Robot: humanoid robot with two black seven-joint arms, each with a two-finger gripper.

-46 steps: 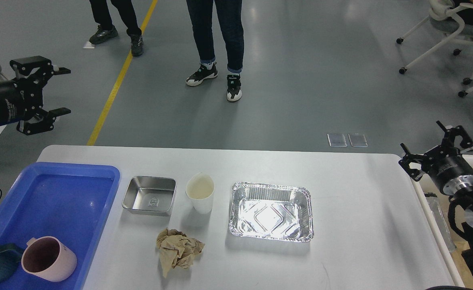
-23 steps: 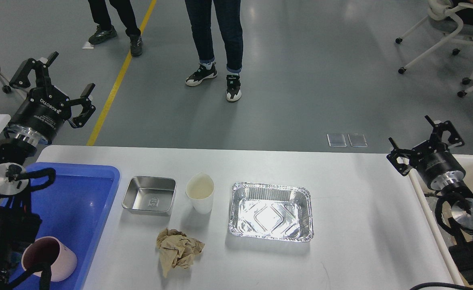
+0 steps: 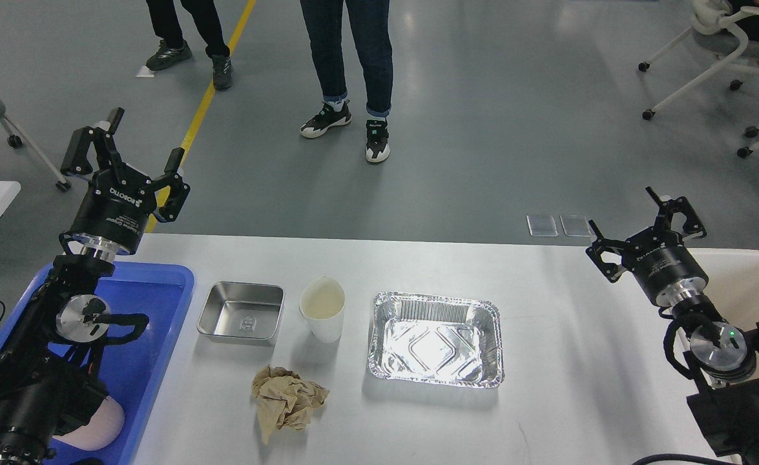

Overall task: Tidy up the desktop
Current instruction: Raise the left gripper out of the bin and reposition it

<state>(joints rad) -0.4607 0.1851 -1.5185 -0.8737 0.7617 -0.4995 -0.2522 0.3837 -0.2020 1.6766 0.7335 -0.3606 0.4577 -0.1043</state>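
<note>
I've got the white tabletop (image 3: pixel 566 361) filling the lower centre of frame, w/ everything laid out across its middle. L to R: steel tray (image 3: pixel 241 313), empty, just beside a paper cup (image 3: pixel 322 316) standing upright; then a foil container (image 3: pixel 436 339), also empty, near the cup but not touching. Crumpled brown paper (image 3: pixel 287 400) lies below the cup, nearer the bottom edge, apart from the rest.

Blue tray (image 3: pixel 159 323) sits at lower left of frame, mostly hidden by my left arm; a pink mug (image 3: pixel 98 427) shows partly inside it, bottom left.

Left gripper (image 3: pixel 137 155) is at upper left, past the tabletop's far edge, over the floor, jaws apart and holding nothing. Right gripper (image 3: pixel 644 223) is at right of frame near the tabletop's far right corner, jaws apart too, empty. Cream bin (image 3: pixel 750 284) just beside the tabletop's right edge, partly behind my right arm.
</note>
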